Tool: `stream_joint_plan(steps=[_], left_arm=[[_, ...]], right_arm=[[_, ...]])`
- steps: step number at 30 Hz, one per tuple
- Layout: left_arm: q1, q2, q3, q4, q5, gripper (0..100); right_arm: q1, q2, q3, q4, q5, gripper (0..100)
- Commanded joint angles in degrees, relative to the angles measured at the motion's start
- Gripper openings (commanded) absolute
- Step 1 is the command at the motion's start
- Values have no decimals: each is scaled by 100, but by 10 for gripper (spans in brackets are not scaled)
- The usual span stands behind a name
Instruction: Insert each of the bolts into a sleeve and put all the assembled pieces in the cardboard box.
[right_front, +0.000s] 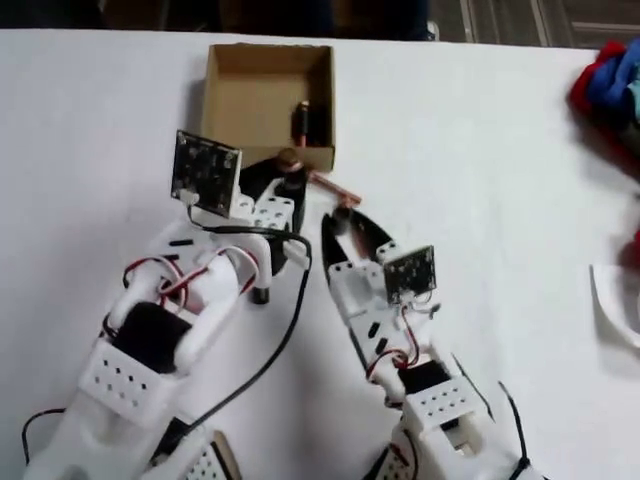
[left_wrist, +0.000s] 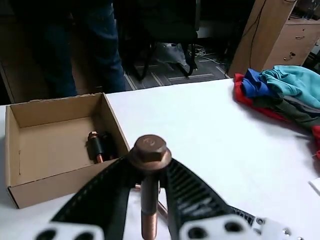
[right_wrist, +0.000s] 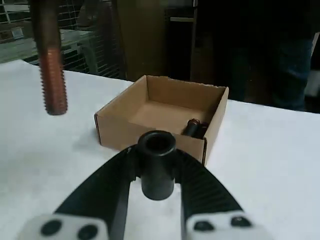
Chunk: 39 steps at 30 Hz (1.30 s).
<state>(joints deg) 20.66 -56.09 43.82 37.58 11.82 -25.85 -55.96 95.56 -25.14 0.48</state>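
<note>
My left gripper (left_wrist: 150, 172) is shut on a copper bolt (left_wrist: 150, 150) and holds it upright, head up, just in front of the cardboard box (right_front: 222, 100). My right gripper (right_wrist: 156, 167) is shut on a black sleeve (right_wrist: 156, 150), bore facing up, a short way from the box's front wall (right_wrist: 150, 132). The bolt's threaded end (right_wrist: 52, 75) hangs in the air off to one side of the sleeve. Two assembled pieces lie inside the box (left_wrist: 55, 145). In the high view the left gripper (right_front: 285, 172) and the right gripper (right_front: 345, 215) are close together.
A second copper bolt (right_front: 335, 187) lies on the table by the box's front corner, between the grippers. A small black cylinder (right_front: 262, 295) sits beside the left arm. Coloured cloths (right_front: 610, 80) are piled at the far right, with a white object (right_front: 615, 300) at the right edge.
</note>
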Motion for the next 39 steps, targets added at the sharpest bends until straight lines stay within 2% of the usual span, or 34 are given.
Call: stream_joint_plan(steps=[1, 7, 17, 28, 39], left_arm=[[0, -167, -303, -202, -9, 25], [18, 352, -426, -738, 0, 25], [624, 1433, -602, -1073, 62, 25], [607, 1512, -1200, -1090, 114, 25], [633, 1530, -822, -1125, 123, 25]], right_arm=[[-75, -110, 79, -259, -26, 21], [-84, -119, 79, -242, -18, 21], [-92, -119, 79, -233, -18, 21], [-84, -110, 79, -110, -18, 21], [-92, -110, 79, -31, -18, 21]])
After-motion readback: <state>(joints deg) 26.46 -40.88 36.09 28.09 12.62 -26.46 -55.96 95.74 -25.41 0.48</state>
